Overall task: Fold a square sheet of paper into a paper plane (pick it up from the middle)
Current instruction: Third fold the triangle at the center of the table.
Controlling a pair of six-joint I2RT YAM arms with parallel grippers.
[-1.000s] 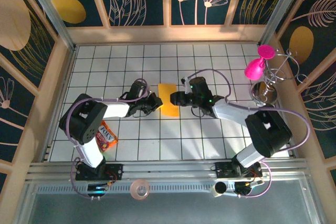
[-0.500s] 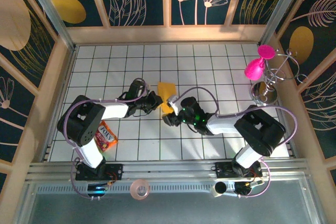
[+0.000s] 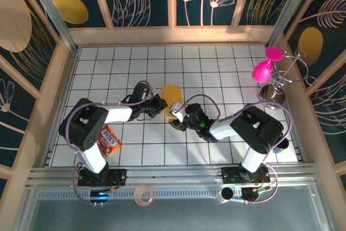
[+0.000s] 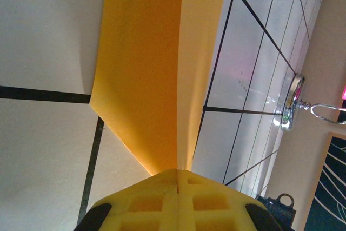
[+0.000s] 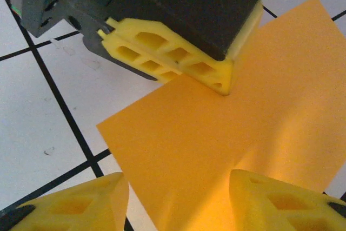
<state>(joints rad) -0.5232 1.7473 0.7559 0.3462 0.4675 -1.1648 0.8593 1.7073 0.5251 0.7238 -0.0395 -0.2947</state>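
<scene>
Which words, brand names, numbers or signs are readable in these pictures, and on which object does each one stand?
"FOXY" (white letters, small, so the reading is probable and not certain): on the red snack packet beside the left arm, in the top view.
Finer print on the same packet: too small to read.
Square sheet of paper: plain orange-yellow, no writing on it.

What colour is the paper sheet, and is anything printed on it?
The paper sheet is plain orange-yellow with no print; the right wrist view shows it best.
</scene>
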